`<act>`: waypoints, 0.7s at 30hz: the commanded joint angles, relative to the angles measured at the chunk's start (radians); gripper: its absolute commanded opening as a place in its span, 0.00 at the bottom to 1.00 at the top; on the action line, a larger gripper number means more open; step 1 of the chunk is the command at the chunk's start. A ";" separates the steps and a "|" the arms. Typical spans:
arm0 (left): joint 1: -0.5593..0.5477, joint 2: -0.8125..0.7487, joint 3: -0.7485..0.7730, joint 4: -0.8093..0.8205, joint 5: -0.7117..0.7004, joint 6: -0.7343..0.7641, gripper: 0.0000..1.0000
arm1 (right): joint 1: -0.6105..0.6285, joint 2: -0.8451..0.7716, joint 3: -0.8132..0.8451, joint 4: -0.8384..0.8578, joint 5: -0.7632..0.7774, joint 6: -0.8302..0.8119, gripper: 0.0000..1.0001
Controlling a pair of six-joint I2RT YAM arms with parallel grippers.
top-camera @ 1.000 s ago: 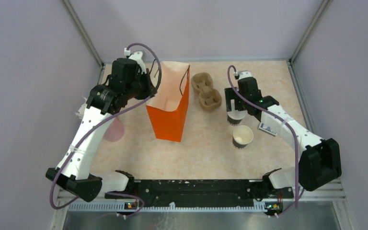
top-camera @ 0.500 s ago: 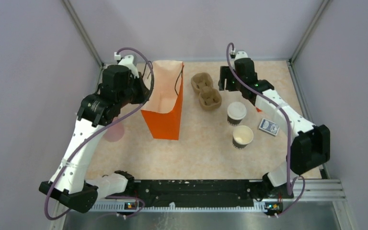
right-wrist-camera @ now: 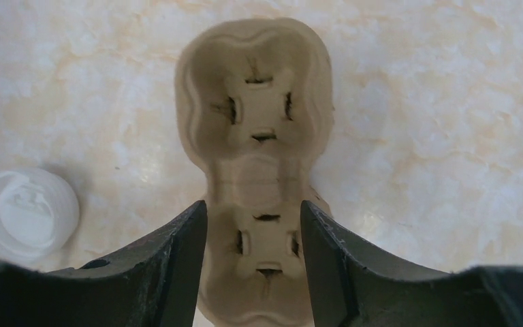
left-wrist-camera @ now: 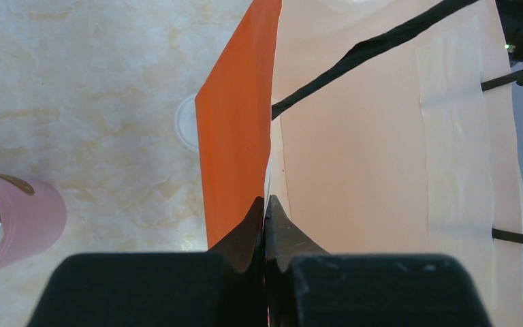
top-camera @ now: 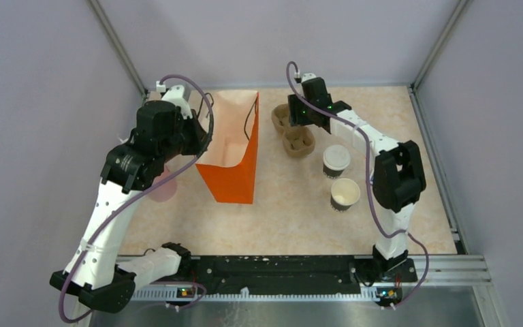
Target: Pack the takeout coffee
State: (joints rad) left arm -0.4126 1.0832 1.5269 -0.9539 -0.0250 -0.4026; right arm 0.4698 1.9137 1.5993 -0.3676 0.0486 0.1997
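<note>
Table (top-camera: 293,225) from above, pale marbled top: the orange paper bag (top-camera: 235,170) stands open-mouthed left of the middle, toward the far edge. The left gripper (top-camera: 203,136) is at the bag's left rim, though from up here the arm hides its jaws. Just right of the bag, by the far edge, lies the brown pulp tray (top-camera: 299,142), and the right gripper (top-camera: 294,117) hangs over its far end. The takeout coffee (top-camera: 336,158), white lid on, stands upright just right of the tray's near end, apart from both grippers. Just beside it, toward the front edge, sits an open cup (top-camera: 345,193) with no lid. A pink cup (top-camera: 165,187) peeks out from under the left arm, near the left edge.

Over to the left wrist: the left gripper (left-wrist-camera: 265,214) has its jaws pressed together on the bag's top edge, pinching the paper wall, orange outside on one side and pale lining on the other. Black cord handles (left-wrist-camera: 381,42) cross the lining. The pink cup (left-wrist-camera: 20,225) sits at lower left, and a loose white lid (left-wrist-camera: 185,122) shows partly from behind the bag.

Right wrist: the right gripper (right-wrist-camera: 253,238) has its jaws spread, one finger either side of the tray's (right-wrist-camera: 255,88) well nearest the camera. Whether they touch the pulp I cannot tell. The loose white lid (right-wrist-camera: 24,214) lies flat on the table just left of the tray.
</note>
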 commanded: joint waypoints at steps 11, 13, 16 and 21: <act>0.003 -0.053 -0.027 0.040 -0.005 0.003 0.00 | 0.055 0.189 0.276 -0.158 0.086 -0.011 0.47; 0.003 -0.046 -0.024 0.032 -0.003 0.005 0.00 | 0.055 0.196 0.280 -0.161 0.098 -0.004 0.47; 0.003 -0.049 -0.030 0.036 0.007 0.001 0.00 | 0.056 0.204 0.281 -0.161 0.111 -0.001 0.47; 0.003 -0.054 -0.051 0.040 0.010 0.008 0.00 | 0.059 0.229 0.283 -0.173 0.114 -0.010 0.47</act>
State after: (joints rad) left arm -0.4126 1.0470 1.4918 -0.9512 -0.0193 -0.4015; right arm 0.5152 2.1242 1.8244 -0.5404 0.1375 0.1940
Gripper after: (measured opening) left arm 0.013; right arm 0.470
